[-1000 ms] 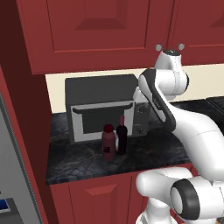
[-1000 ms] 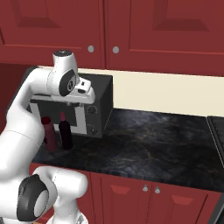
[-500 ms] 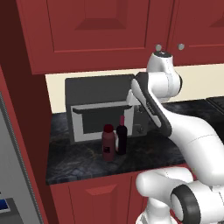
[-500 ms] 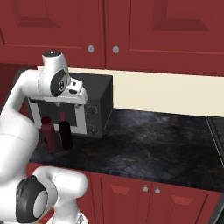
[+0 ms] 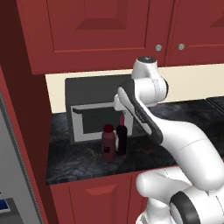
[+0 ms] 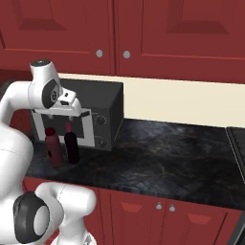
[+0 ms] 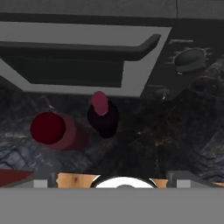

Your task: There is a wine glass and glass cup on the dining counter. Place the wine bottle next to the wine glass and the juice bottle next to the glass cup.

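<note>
The wine bottle (image 5: 122, 139) (image 6: 72, 146) (image 7: 103, 117), slim and nearly black with a pinkish-red neck, stands upright in front of the microwave. The juice bottle (image 5: 108, 142) (image 6: 53, 148) (image 7: 53, 130), shorter and dark red, stands close on its left. My gripper (image 6: 64, 116) (image 7: 113, 183) hangs above the two bottles, nearest the wine bottle and looking down on their tops. It is open and holds nothing; its fingertips (image 7: 43, 183) barely show, set far apart. The wine glass, the glass cup and the dining counter are out of view.
A dark grey microwave (image 5: 94, 109) (image 6: 98, 112) stands right behind the bottles on a black veined worktop (image 5: 78, 162) (image 6: 162, 153). Red wall cabinets (image 6: 143, 33) hang above. A tall red panel (image 5: 22, 131) closes the left side. A stove edge (image 6: 239, 143) shows at the right.
The arm has swung left, bringing the hand from beside the microwave's right end to above the two bottles. Both bottles stand where they were.
</note>
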